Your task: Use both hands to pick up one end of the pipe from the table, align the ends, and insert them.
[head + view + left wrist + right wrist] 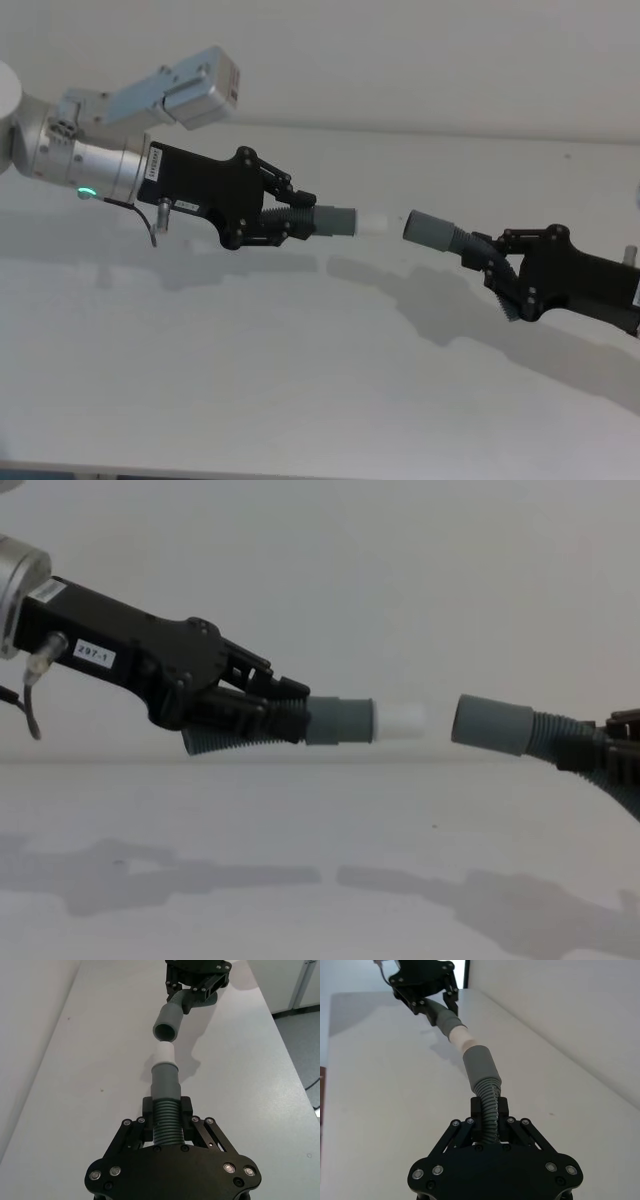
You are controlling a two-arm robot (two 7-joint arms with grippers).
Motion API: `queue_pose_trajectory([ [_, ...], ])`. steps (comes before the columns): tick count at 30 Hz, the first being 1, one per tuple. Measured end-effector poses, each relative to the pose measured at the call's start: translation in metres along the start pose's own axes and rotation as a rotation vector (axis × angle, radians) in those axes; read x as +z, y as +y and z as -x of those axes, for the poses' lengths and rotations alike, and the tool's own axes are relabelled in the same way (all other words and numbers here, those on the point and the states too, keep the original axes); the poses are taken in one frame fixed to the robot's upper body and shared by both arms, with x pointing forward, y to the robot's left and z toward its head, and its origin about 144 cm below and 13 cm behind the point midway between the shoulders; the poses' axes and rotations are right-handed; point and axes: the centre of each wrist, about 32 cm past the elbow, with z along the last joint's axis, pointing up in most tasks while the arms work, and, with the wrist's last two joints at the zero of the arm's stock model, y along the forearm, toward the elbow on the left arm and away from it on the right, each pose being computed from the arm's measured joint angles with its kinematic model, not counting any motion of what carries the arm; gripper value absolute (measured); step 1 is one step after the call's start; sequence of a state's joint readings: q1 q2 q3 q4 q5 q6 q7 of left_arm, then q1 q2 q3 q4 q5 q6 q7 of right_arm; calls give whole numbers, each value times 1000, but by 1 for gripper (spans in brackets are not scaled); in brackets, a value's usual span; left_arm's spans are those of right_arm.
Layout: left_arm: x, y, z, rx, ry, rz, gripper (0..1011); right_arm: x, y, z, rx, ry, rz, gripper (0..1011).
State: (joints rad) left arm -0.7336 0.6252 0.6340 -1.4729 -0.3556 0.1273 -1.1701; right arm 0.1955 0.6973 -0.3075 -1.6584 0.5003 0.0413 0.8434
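Left gripper (295, 220) is clamped on the tipped pipe piece (335, 220) and right gripper (497, 275) on the socket pipe piece (470, 246), both held above the table (300, 390) — white tip (372, 221) faces open socket (428, 227) across a short gap, axes almost collinear, socket angled slightly off-line.

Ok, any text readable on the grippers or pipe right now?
"297-1": white label on the left gripper, which holds the white-tipped pipe piece.
A small label near the left gripper's wrist, head view: too small to read.
The right gripper and its socket pipe piece: none readable.
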Motion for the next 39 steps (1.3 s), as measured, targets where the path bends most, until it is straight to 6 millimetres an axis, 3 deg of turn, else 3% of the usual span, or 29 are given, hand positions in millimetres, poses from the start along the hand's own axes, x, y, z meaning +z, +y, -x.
queue_pose_trajectory([
  [39, 0, -5, -3, -48, -12, 0, 308, -3, -2, -1, 110, 51, -56, 173],
])
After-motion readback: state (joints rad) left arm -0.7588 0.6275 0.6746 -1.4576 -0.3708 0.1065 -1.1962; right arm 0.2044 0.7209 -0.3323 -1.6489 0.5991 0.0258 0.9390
